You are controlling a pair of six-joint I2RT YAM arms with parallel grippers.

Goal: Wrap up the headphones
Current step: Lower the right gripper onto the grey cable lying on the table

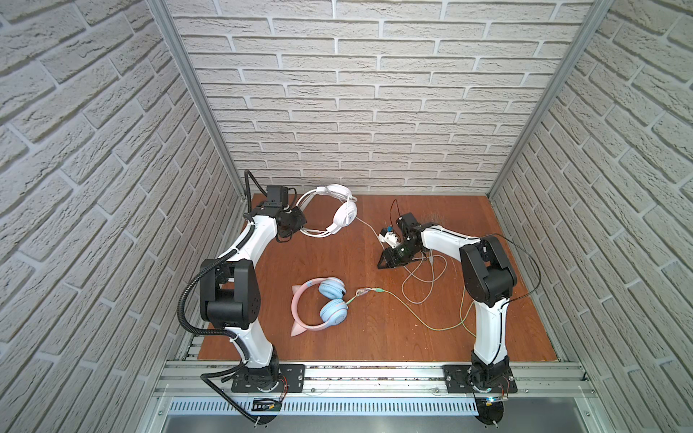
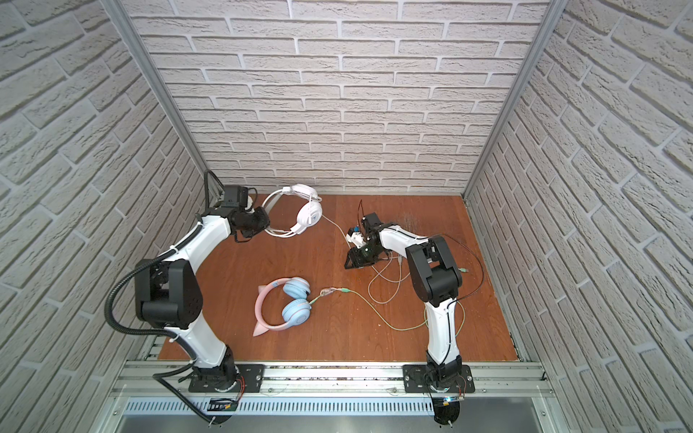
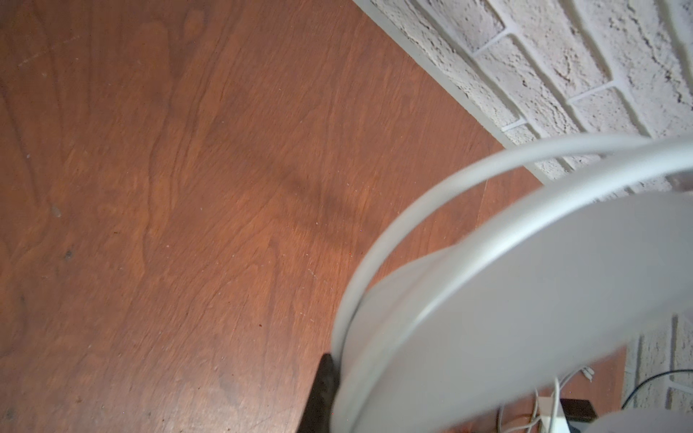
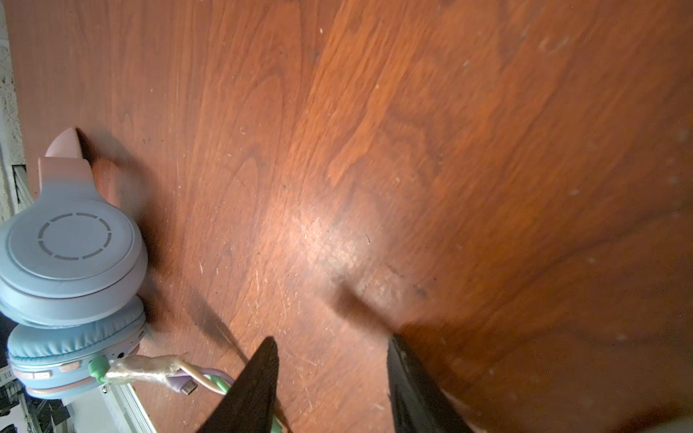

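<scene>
The left end effector [image 1: 299, 229] sits at about 10 o'clock on the worktop [image 1: 375, 337]. Its jaws are pressed together on the thin hoop of the all-white plastic over-ear headphones [image 1: 339, 215], which stand tilted at 11 o'clock, close to the back wall. In the left wrist view only one black fingertip [image 3: 323, 390] shows. The white hoop fills the rest of that corner as a large blurred arc, so the exact point of contact is hard to make out.

At 8 o'clock the pink cat-ear headphones with light blue earcups [image 1: 333, 310] lie flat, earcups folded toward each other. The right wrist view cuts them off at the frame edge. Their greenish cable [image 1: 379, 289], with a lumpy taped joint near the earcup, sweeps out toward 4 o'clock and passes behind the right arm, where it is lost from sight.

The pale thin cable [image 1: 365, 224] of the white pair runs toward 3 o'clock and vanishes behind the right wrist. Pale loops lie loose on the wood just past it, but which strand joins which cannot be told.

The right end effector [image 4: 330, 339] hangs just off centre toward 1 o'clock, pointing down at bare wood. Its two dark jaws are partly apart with nothing between them.

The worktop is reddish-brown wood grain, scuffed with fine scratches and pale specks. White brick-pattern wall panels [image 1: 375, 112] close three sides. An aluminium rail [image 1: 375, 369] at 6 o'clock carries both arm bases.
</scene>
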